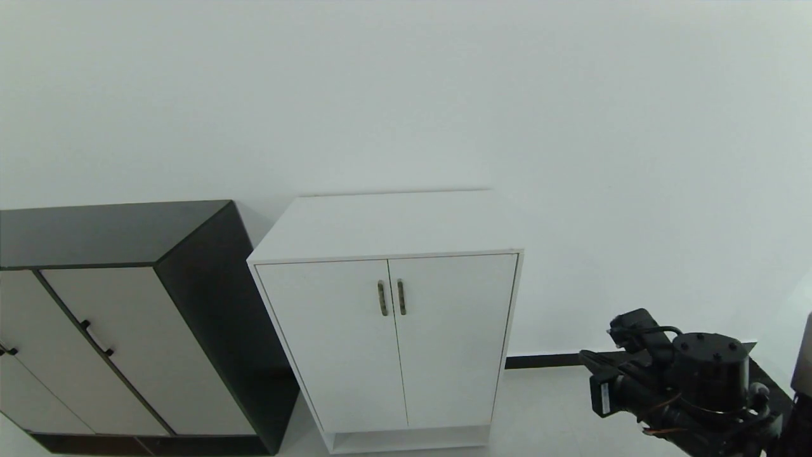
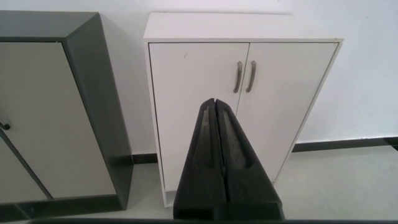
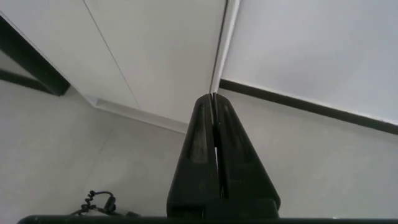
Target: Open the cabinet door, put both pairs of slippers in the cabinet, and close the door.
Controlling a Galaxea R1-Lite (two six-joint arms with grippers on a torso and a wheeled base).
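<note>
The cabinet (image 1: pixel 336 343) is plain white with dull grey handles (image 1: pixel 382 298), the neighbouring cupboard (image 1: pixel 216 304) black with cream doors (image 1: pixel 152 368).

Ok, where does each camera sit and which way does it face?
Head view: on the head, looking down at the white cabinet and dark cabinet; right arm shows.
Left wrist view: on the left wrist, facing the white cabinet's doors; shut left gripper.
Right wrist view: on the right wrist, facing its lower corner and floor; shut right gripper.
Shared: white cabinet.
</note>
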